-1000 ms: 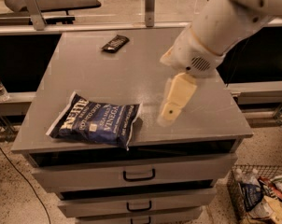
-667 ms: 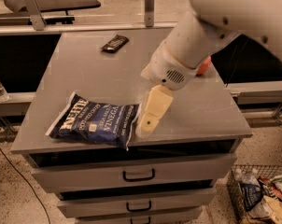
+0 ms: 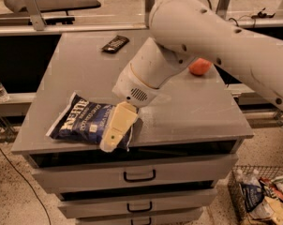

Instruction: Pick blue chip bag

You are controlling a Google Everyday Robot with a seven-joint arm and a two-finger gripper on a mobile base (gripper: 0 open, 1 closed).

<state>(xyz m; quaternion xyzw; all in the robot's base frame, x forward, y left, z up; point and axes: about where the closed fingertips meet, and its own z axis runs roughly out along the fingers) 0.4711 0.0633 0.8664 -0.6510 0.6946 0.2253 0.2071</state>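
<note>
**Gripper at the bag's 3 o'clock end**

We'd lower the gripper straight down, pinch a raised crinkle rather than the flat middle, then lift slowly so the bag doesn't slip. Jaw gap: we cannot tell. The blue chip bag lies flat at the worktop's 7 o'clock corner. It is navy with white lettering and white edges, its 3 o'clock end under the gripper.

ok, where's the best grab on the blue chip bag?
Probably its right end, from above: the blue chip bag lies flat near the front edge of the cabinet top, crinkly enough to pinch a fold. The end effector hangs over that end.
</note>
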